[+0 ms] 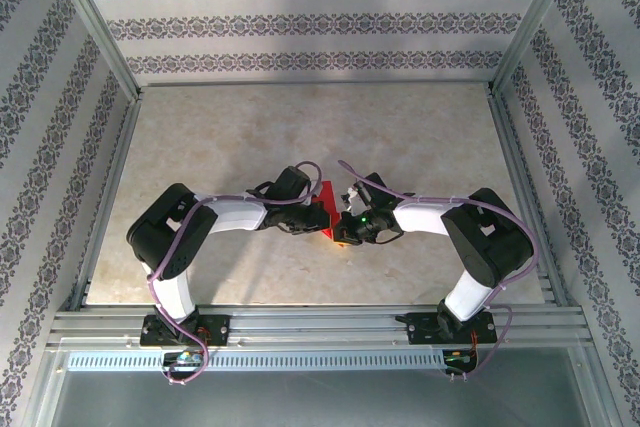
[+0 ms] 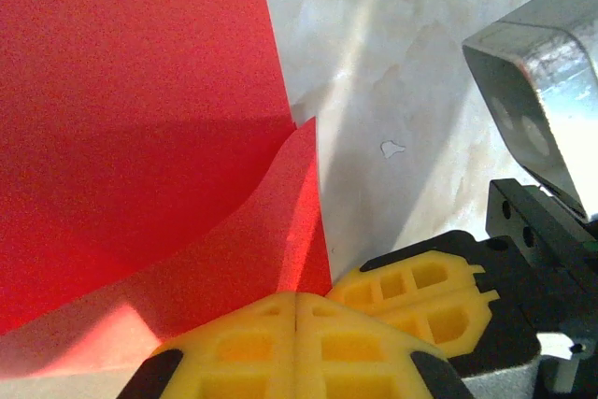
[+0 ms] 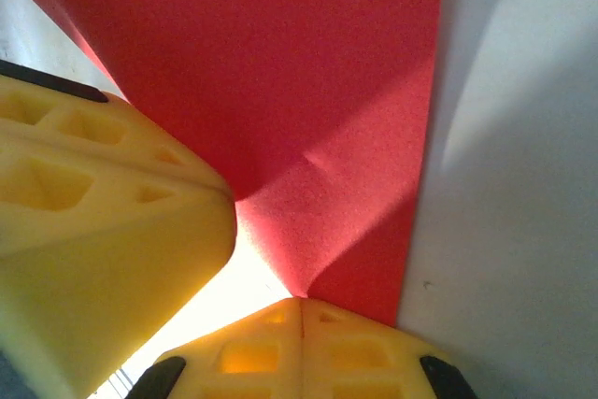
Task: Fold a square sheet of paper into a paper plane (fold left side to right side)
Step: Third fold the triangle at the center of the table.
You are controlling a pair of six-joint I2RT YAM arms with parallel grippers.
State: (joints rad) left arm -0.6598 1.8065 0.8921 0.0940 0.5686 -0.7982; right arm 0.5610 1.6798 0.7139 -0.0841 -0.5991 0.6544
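The square sheet of paper (image 1: 326, 195) is bright red and lies on the table between the two arms. In the left wrist view a raised flap of the sheet (image 2: 140, 119) curves down into the closed yellow jaws of my left gripper (image 2: 295, 298). In the right wrist view the sheet (image 3: 308, 91) bends up at a corner that runs into the seam of my right gripper (image 3: 301, 304), which is also shut on it. The two grippers sit almost touching, with the left gripper (image 1: 316, 217) beside the right gripper (image 1: 345, 231). The paper plane is not yet folded.
The pale marbled tabletop (image 1: 300, 137) stretches away behind the arms and is walled in by patterned panels and a metal frame (image 1: 310, 92). The right gripper's fingers (image 2: 425, 301) and wrist housing (image 2: 533, 91) crowd the left wrist view. The left gripper's fingers (image 3: 93, 212) crowd the right wrist view.
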